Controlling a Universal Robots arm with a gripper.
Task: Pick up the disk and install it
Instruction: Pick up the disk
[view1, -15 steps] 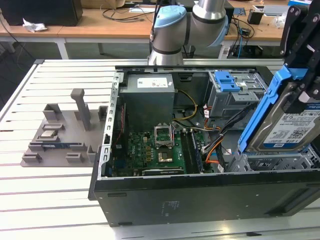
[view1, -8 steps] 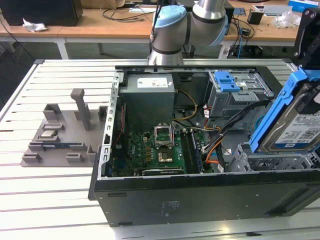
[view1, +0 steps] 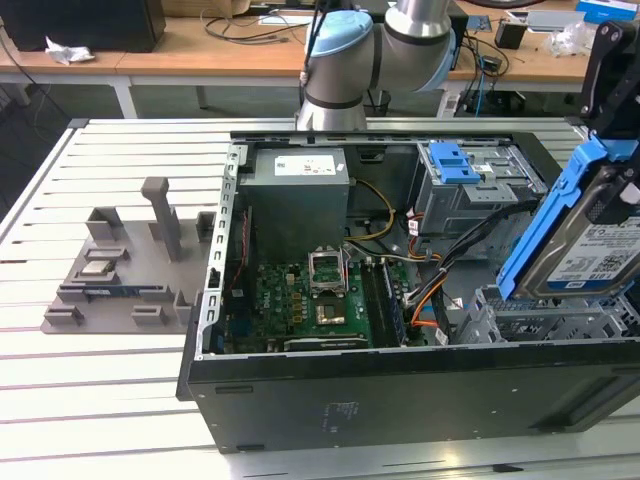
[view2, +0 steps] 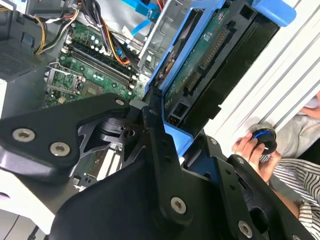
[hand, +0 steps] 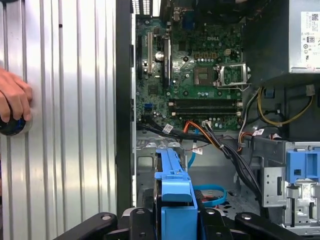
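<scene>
One claw (view2: 170, 135) pinches the disk (view1: 590, 245); first wrist view adds a hand (hand: 14, 102).

The disk (view1: 590, 250) — silver, barcode-labelled, in a blue side-rail frame — hangs tilted above the open case's drive bay.

The disk (view1: 592, 250) has a bare silver metal face with a paper label, in a glossy blue plastic frame; the second wrist view shows its green circuit board underside (view2: 200, 70). The gripper (view2: 165, 165) is matt black metal with bright screws. The case (view1: 400, 395), lower centre of the exterior view, is matt dark painted metal. The table (view1: 110, 400) is ribbed, satin aluminium. The fixture (view1: 130, 270), at left, looks matt grey plastic.
</scene>
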